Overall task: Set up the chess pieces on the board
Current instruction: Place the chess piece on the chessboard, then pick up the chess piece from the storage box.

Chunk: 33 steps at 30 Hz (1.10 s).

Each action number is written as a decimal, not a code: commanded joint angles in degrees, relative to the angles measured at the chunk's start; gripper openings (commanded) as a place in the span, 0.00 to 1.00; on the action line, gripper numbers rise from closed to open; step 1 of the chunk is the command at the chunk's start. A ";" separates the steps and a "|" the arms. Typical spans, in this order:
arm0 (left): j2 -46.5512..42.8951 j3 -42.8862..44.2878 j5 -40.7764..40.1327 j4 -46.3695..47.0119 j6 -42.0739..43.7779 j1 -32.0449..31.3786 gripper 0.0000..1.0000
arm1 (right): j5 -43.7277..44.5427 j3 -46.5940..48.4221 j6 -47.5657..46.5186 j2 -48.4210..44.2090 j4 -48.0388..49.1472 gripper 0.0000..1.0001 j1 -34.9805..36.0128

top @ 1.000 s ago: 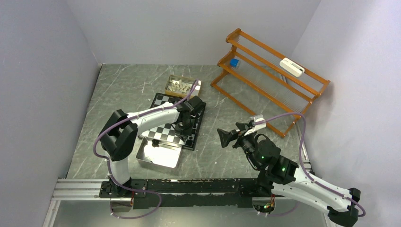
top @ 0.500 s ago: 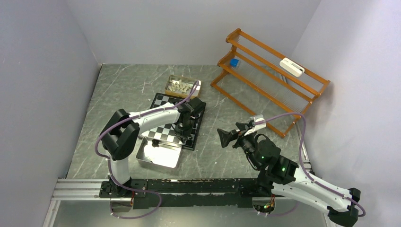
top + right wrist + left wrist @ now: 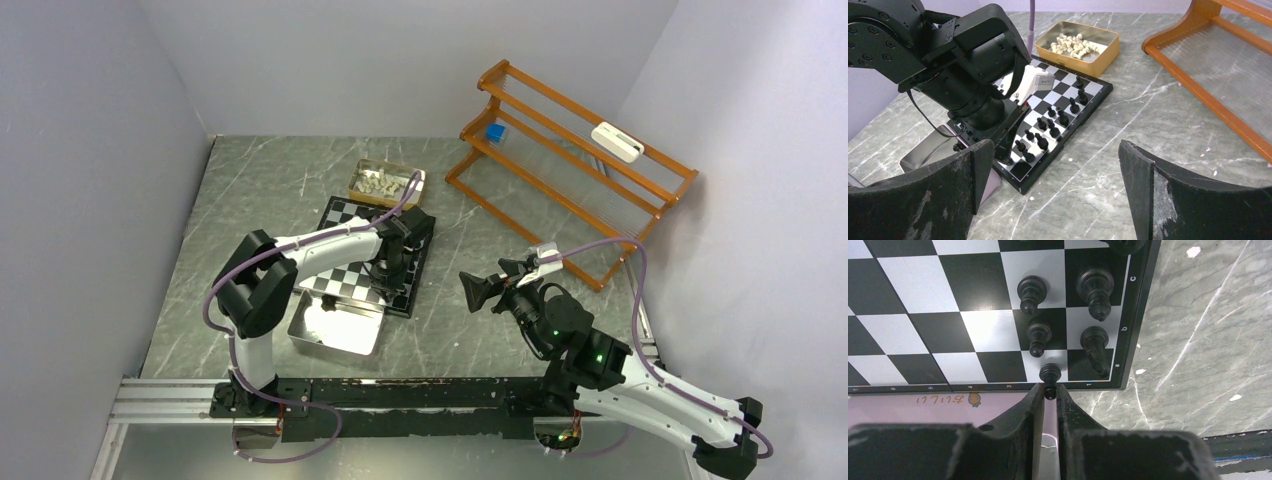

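The chequered board (image 3: 908, 290) lies under my left gripper (image 3: 1049, 390), which is shut on the head of a black pawn (image 3: 1050, 373). The pawn's base is over the white square beside the board's near right corner. I cannot tell whether it touches the square. Other black pieces stand next to it: two pawns (image 3: 1031, 290) (image 3: 1038, 335) and two taller pieces (image 3: 1095, 285) (image 3: 1094, 342). In the top view the left gripper (image 3: 388, 278) is at the board's near right edge (image 3: 415, 275). My right gripper (image 3: 1055, 150) is open and empty, held above the table right of the board (image 3: 1098, 90).
A gold tin (image 3: 385, 182) of cream-white pieces (image 3: 1075, 44) sits behind the board. A silver tray (image 3: 335, 325) lies against the board's near side. An orange rack (image 3: 570, 150) at the back right holds a blue block (image 3: 495, 131) and a white object (image 3: 616, 141).
My left arm has shifted slightly over the board's near right corner, still gripping the pawn. My right arm has not moved.
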 commanded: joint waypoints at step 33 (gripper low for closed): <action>-17.39 -1.59 -10.17 -4.43 -3.86 -0.32 0.31 | 0.60 0.41 0.55 0.00 0.29 1.00 -0.19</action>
